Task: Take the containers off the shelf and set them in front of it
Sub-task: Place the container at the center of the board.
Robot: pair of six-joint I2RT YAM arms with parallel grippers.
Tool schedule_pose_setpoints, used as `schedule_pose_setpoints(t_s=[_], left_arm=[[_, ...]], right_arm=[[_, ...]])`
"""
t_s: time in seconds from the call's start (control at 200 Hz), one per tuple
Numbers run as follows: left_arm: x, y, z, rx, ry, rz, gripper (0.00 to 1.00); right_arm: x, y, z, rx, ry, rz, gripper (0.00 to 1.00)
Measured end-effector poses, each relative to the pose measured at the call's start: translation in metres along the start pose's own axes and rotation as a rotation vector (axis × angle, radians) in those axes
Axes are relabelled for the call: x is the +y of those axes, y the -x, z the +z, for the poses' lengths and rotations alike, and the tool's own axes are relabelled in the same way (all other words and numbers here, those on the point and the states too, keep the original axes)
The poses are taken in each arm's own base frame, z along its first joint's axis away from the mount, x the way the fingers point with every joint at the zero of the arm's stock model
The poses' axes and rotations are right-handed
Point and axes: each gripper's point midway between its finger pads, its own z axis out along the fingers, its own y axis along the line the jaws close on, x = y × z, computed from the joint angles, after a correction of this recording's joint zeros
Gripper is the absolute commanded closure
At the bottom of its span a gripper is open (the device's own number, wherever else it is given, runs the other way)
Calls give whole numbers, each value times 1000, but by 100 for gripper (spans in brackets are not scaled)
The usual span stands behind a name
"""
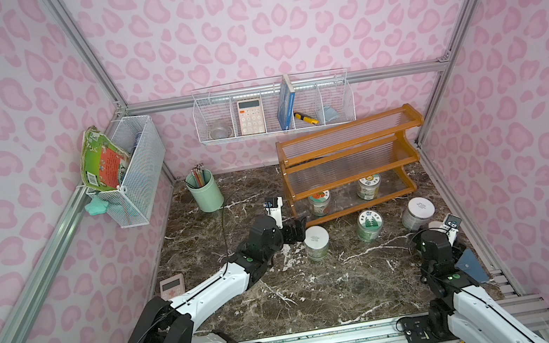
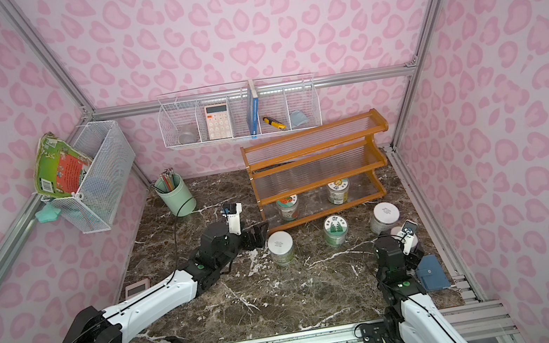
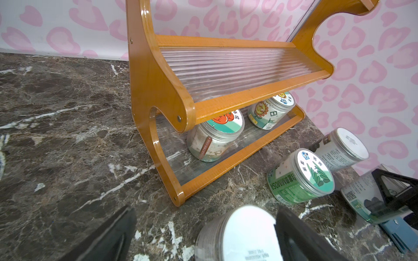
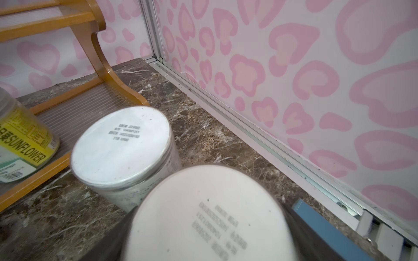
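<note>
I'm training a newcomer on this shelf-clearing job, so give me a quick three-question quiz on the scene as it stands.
1. True or false: a jar stands on the top tier of the shelf.
2. How many jars stand on the shelf's bottom tier?
3. Pick one: the lid of the held jar in the right gripper is A) plain white with small print, B) green with trees, C) pictured with an orange fruit.

Key
1. False: the top tier is bare.
2. Two: the orange-pictured jar and the sunflower jar.
3. A.
</note>
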Motion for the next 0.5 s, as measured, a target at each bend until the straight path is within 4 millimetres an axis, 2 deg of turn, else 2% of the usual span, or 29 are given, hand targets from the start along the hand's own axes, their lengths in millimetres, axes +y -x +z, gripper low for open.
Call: schedule_pose_setpoints(t_s=[0.29, 0.5], left_arm=[[1, 0, 0, -2, 4, 3, 0], [1, 0, 0, -2, 6, 3, 0]], right_arm=[[4, 0, 2, 0, 10, -13, 1], [5, 4, 2, -17, 15, -1, 1]])
